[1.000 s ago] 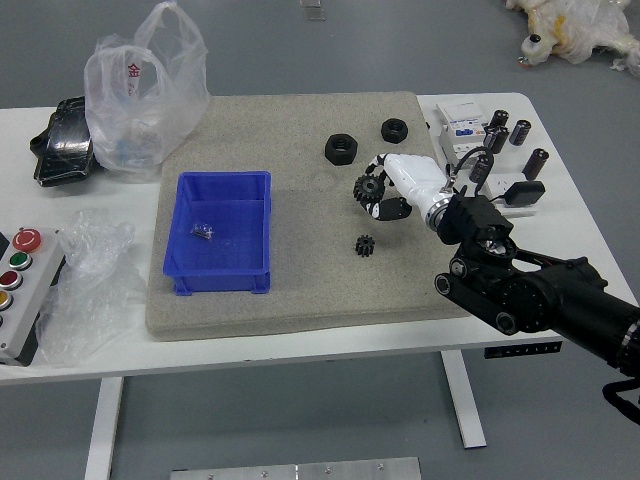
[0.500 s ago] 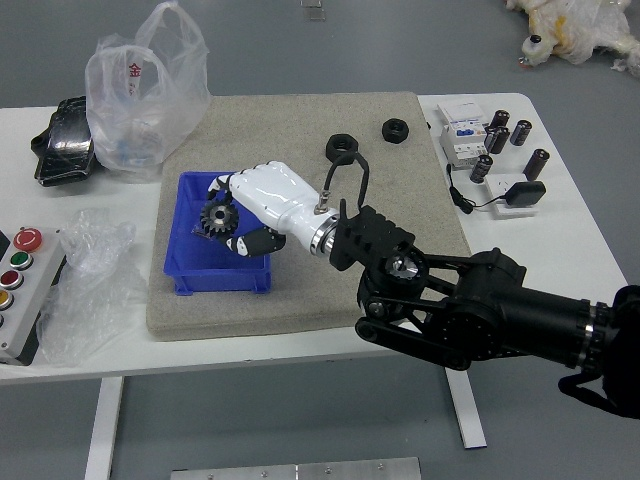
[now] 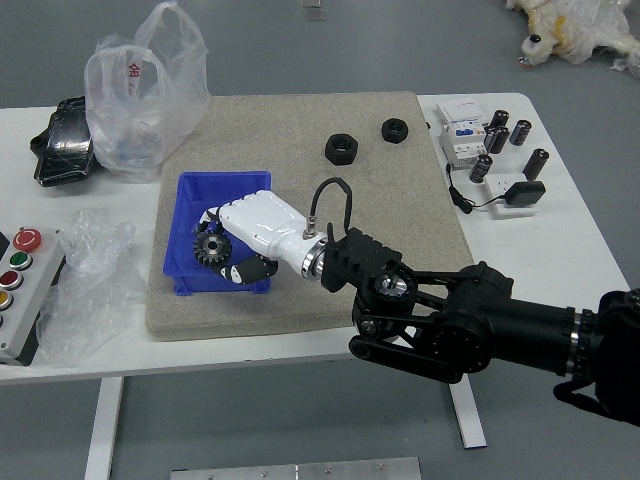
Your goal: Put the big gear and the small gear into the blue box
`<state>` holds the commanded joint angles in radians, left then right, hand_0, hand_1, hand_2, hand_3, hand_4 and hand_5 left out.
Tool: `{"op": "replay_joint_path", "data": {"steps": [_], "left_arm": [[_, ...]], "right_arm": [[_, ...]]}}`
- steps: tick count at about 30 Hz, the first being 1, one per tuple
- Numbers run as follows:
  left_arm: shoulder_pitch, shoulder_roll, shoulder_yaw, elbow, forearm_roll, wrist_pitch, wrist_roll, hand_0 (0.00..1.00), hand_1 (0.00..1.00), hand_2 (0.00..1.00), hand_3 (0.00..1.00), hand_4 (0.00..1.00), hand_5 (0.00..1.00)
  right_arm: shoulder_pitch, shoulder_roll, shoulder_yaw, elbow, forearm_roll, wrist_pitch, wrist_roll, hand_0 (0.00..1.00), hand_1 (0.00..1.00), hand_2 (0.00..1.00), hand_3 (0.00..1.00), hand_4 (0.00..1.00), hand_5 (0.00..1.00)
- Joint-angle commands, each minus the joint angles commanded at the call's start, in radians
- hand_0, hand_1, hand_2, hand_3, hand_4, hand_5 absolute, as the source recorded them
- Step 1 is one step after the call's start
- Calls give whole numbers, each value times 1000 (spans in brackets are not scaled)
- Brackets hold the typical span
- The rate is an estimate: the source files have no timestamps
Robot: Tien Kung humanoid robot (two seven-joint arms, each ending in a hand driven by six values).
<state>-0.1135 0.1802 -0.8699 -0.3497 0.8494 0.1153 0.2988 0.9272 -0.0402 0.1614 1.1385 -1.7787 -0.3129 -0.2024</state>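
Note:
My right hand [image 3: 224,246] reaches in from the right and is over the blue box [image 3: 218,181], its fingers closed around the big dark gear [image 3: 212,249]. The gear is above the box's inside, its toothed face turned to the camera. The small gear is not visible; the forearm covers the mat spot where it lay earlier. My left hand is out of view.
Two black rings, one [image 3: 341,149] near the other [image 3: 395,130], lie on the beige mat [image 3: 290,120]. Plastic bags [image 3: 145,100] and a button panel [image 3: 25,285] are at left. White devices [image 3: 464,143] and black cylinders stand at right.
My right hand has carried the big gear leftward from the mat to over the blue box, then moved slightly toward the near edge. The small gear has become hidden behind the arm.

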Motion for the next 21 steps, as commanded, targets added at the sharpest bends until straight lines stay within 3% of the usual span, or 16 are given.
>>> {"op": "replay_joint_path", "data": {"steps": [1,2,7,8,13,14,21], "left_arm": [[0,0,0,0,1,0,0,625,463,504,641,632,284],[0,0,-1,0,1,0,1,626,463,504,641,632,284],[-1,0,0,0,1,0,1,626,463,504,641,632,284],[-1,-1,0,0,0,0,0,626,463,504,641,632,284],[-1,-2,2,0,-1,0,0,626,463,504,641,632,284],[0,-2,2,0,-1,0,0,626,463,504,641,632,284],[0,-2,3,0,-3,0,-1,625,463,504,641,632,284]], "right_arm": [[-1,1,-1,-8,4,-2,3,585,604,583,550,496,2],[-1,1,-2,-15,8,-3,4,607,643,642,613,374,2],[-4,2,1,-45,17,6,4,607,643,642,613,374,2],[-5,3,2,-50,16,10,2,678,759,797,750,557,158],[-8,1,9,-61,10,30,-8,678,759,797,750,557,158],[-9,0,11,-61,8,33,-10,767,847,908,924,826,281],[-17,-10,38,-41,3,56,-23,792,864,916,939,815,280]]}}
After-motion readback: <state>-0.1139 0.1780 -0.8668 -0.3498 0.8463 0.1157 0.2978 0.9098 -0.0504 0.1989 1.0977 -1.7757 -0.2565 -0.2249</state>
